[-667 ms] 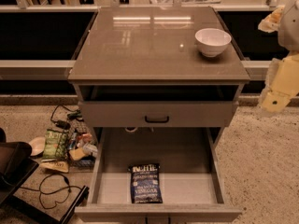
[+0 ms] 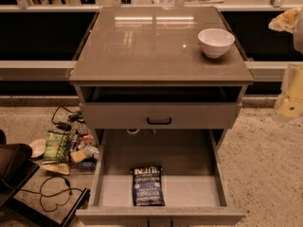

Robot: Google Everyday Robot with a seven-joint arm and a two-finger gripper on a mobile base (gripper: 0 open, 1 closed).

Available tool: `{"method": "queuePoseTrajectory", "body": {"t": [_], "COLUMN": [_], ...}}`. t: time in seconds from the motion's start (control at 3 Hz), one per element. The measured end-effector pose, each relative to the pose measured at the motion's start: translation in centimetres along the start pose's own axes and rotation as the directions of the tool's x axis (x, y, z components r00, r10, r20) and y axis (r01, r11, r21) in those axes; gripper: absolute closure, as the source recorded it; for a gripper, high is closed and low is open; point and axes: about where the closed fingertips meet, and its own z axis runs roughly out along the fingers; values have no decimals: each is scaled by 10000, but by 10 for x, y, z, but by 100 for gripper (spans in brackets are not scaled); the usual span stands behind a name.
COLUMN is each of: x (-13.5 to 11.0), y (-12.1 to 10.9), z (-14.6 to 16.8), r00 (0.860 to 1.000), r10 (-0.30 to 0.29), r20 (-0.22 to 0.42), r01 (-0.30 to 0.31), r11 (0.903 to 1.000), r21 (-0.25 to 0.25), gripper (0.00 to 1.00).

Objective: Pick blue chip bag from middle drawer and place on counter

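The blue chip bag [image 2: 147,185] lies flat on the pale floor of the open middle drawer [image 2: 215,174], near its front edge, lettering up. The counter [image 2: 142,46] is the glossy grey-brown top of the cabinet. My gripper [image 2: 289,97] shows as a pale blurred shape at the right edge of the camera view. It is higher than the counter, well to the right of the drawer and far from the bag.
A white bowl [image 2: 216,41] stands on the counter's right part. The shallower drawer front with a black handle [image 2: 159,120] is above the open drawer. A green snack bag [image 2: 56,145], cables and clutter lie on the floor at left. A dark object [image 2: 14,171] is at the lower left.
The pale arm and gripper at the right edge have shifted slightly right and lower. The bag, bowl and drawers have not moved.
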Motion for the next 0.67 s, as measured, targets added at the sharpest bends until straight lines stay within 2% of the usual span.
{"method": "queuePoseTrajectory", "body": {"t": [0.33, 0.67], "x": [4, -2], "y": [13, 27], "z": [37, 108], "r00": [9889, 9460], "r10": [-1479, -3241], "r20": [171, -24], "r01": [1474, 3241], "r11": [9887, 9460], "r21": [258, -59], "gripper": [0, 0]}}
